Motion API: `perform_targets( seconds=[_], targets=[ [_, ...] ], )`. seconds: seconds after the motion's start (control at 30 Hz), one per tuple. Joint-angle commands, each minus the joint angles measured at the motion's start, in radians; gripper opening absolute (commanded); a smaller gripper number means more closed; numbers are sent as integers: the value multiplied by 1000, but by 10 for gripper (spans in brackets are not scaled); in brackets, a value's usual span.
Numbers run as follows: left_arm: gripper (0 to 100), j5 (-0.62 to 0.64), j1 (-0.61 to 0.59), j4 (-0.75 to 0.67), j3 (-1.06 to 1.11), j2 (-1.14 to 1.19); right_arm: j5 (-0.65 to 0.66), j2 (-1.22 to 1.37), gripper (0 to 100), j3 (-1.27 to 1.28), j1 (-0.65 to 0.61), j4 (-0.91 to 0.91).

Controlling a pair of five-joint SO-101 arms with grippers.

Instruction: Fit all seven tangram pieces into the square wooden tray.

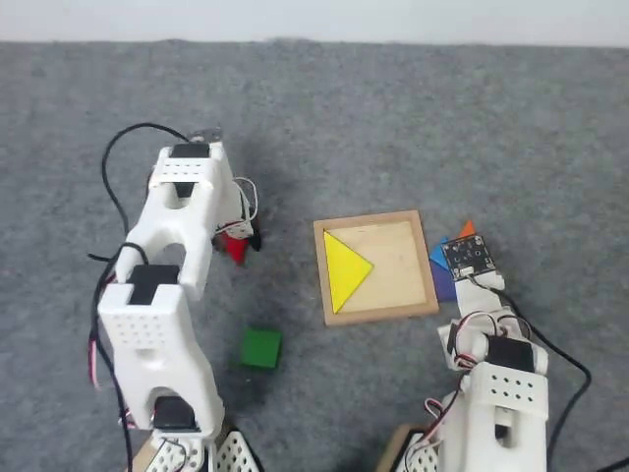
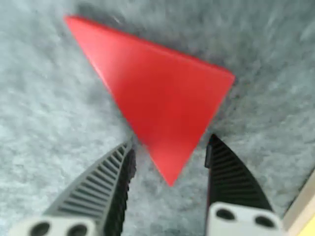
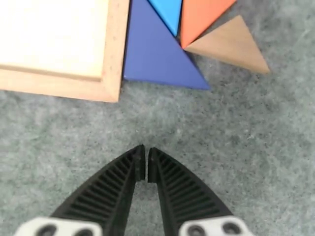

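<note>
The square wooden tray (image 1: 425,265) lies mid-table with a yellow triangle (image 1: 344,267) in its left half. A red triangle (image 2: 157,98) lies on the grey carpet to the tray's left. My left gripper (image 2: 170,150) is open, one finger on each side of the triangle's near tip, with gaps showing. In the high view that gripper (image 1: 236,236) is right over the red triangle (image 1: 234,248). My right gripper (image 3: 146,150) is shut and empty on the carpet just outside the tray's corner (image 3: 113,73). A dark blue triangle (image 3: 157,54), a light blue piece (image 3: 167,12), an orange piece (image 3: 202,17) and a wood-coloured triangle (image 3: 231,44) lie there.
A green square (image 1: 260,347) lies on the carpet in front of the tray's left side, beside the left arm (image 1: 157,315). The right arm (image 1: 496,383) stands at the front right. Bare carpet stretches behind the tray up to the far wall.
</note>
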Motion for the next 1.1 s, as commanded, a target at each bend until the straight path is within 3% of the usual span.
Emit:
perform_targets(
  seconds=[0.0,0.17,0.57,0.73,0.93,1.07],
  targets=[
    [197,46,2,34,-82,-5,-9,-25,30,-23,-7,-15],
    [307,61,-17,49,-119,-32,-9,-25,30,-21,-8,-15],
    [310,232,-20,-23,-268,121,-9,-25,30,-21,-8,-16],
    [309,233,-17,61,-470,301,-9,-25,30,-21,-8,-15],
    [278,184,-20,302,-763,499,-9,-25,31,-21,-5,-15],
    [276,153,-63,350,-802,537,-9,-25,31,-21,-5,-15]
  ],
)
